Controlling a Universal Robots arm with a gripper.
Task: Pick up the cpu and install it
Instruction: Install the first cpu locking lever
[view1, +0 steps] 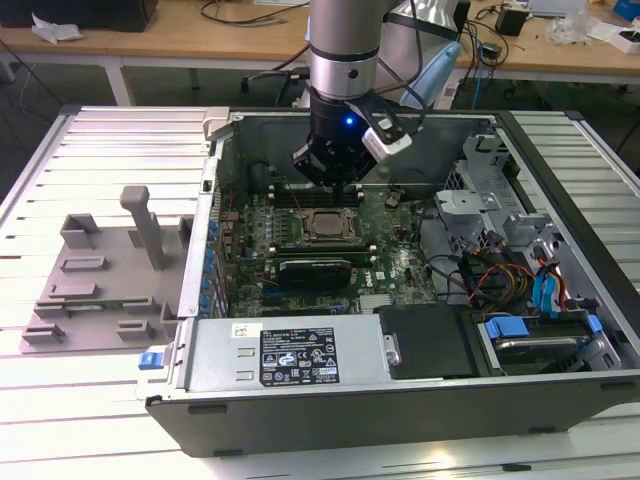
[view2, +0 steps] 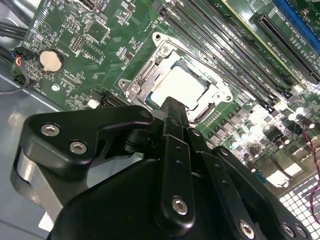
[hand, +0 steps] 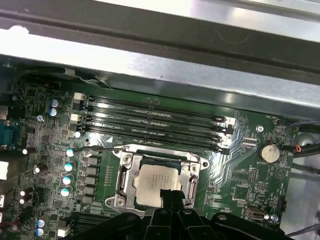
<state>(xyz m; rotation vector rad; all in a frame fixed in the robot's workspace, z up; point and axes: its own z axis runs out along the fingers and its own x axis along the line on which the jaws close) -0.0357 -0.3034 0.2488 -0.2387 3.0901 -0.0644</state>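
Note:
The cpu (view1: 322, 224) is a pale silver square lying flat in the black, metal-edged socket frame (view1: 322, 240) on the green motherboard inside the open computer case. In both wrist views the cpu (view2: 180, 85) (hand: 156, 182) sits level within the frame. My gripper (view1: 335, 182) hangs just above the socket, towards the case's back wall. Its black fingertips (view2: 172, 104) (hand: 170, 194) are pressed together over one edge of the chip, apart from it, with nothing between them.
Memory slots (hand: 150, 122) run beside the socket, and a coin battery (hand: 269, 151) sits nearby. The case walls (view1: 215, 200) ring the board, with cables and drive bays (view1: 530, 290) on the exterior view's right. A grey fixture tray (view1: 100, 280) with upright posts stands outside the case on the exterior view's left.

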